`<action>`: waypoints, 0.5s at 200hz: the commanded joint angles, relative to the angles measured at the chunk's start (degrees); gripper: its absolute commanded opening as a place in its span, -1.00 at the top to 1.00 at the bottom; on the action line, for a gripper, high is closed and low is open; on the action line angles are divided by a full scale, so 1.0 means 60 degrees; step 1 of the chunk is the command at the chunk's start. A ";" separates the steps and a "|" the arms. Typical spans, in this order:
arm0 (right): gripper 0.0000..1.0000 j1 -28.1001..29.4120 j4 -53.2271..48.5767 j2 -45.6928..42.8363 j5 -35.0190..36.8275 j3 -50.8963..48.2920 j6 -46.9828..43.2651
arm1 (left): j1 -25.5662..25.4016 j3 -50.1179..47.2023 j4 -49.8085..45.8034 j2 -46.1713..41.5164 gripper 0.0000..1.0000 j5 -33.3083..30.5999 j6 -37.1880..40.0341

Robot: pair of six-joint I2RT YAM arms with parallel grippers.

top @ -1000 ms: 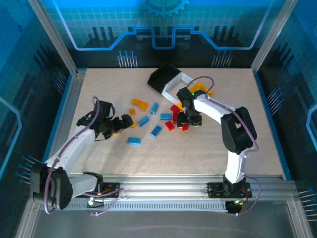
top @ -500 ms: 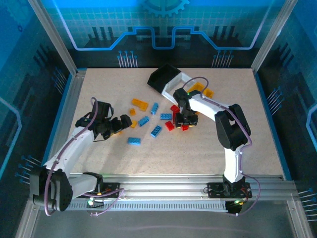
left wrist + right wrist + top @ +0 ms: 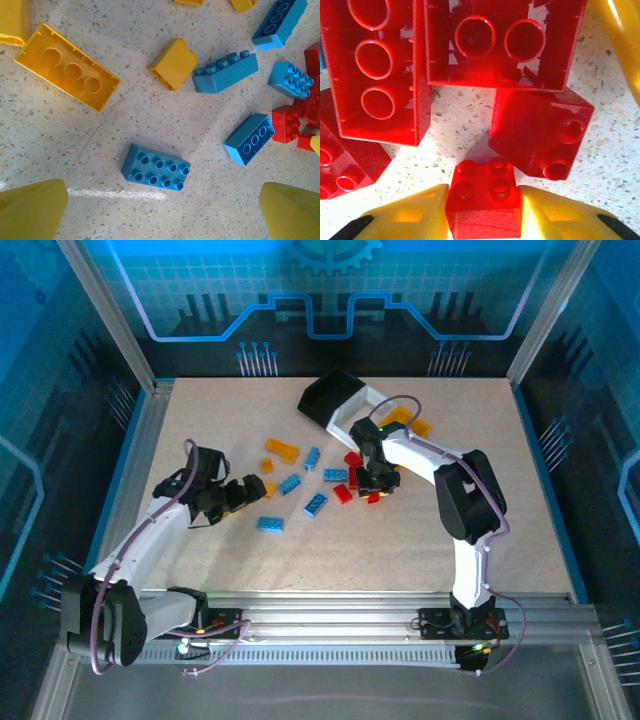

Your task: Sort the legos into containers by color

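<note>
Red, light blue and orange-yellow legos lie scattered mid-table. My right gripper [image 3: 375,483] is down in the red cluster. In the right wrist view it [image 3: 484,194] is shut on a small red lego [image 3: 485,210], with both yellow fingers against the brick's sides. Larger red legos [image 3: 540,132] lie just beyond it. My left gripper [image 3: 245,492] is open, its fingers [image 3: 35,210] spread wide over the table. A blue lego [image 3: 155,167] lies studs up between and just ahead of them. The black container [image 3: 328,395], white container [image 3: 362,412] and yellow-orange container [image 3: 405,420] stand together at the back.
More legos lie around the left gripper: an orange-yellow brick upside down [image 3: 67,67], a small orange-yellow one [image 3: 172,64] and blue ones [image 3: 225,74]. An orange lego [image 3: 281,450] and a blue lego [image 3: 270,524] lie apart on the table. Metal rails edge the table.
The right gripper moved slightly left into the red cluster and its fingers closed onto the small red lego. The left arm has barely moved and stays open.
</note>
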 commanded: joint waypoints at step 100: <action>0.25 -0.1083 -0.0631 -0.2036 -0.0534 0.1964 0.0298 | 0.0139 0.0139 0.0112 0.0151 -0.98 0.0545 -0.0097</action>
